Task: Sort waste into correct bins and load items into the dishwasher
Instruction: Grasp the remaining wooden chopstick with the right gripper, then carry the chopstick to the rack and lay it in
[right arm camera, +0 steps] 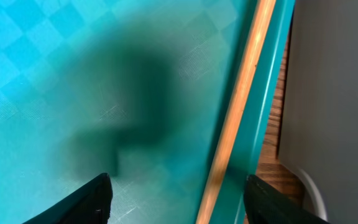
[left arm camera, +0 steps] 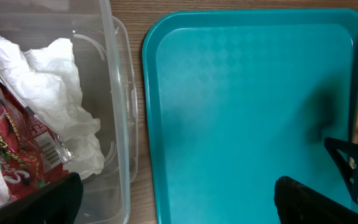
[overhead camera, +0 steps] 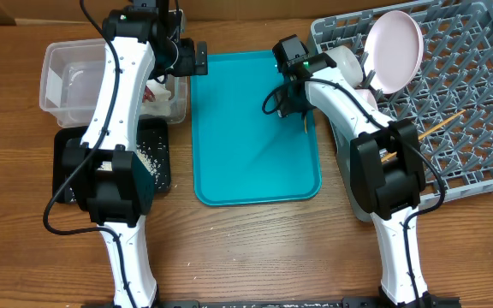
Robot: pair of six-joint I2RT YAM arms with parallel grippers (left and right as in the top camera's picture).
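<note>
A wooden chopstick lies along the right inner rim of the teal tray; it also shows in the overhead view. My right gripper is open low over it, one finger on each side, and it shows in the overhead view. My left gripper is open and empty, spanning the clear tub's wall and the tray's left edge. The clear tub holds the white napkin and the red-and-silver wrapper. The pink plate, a white bowl and a second chopstick are in the grey rack.
The black tray with loose rice grains lies in front of the tub, partly under my left arm. The rack's grey wall stands just right of the tray's rim, with a strip of wooden table between them.
</note>
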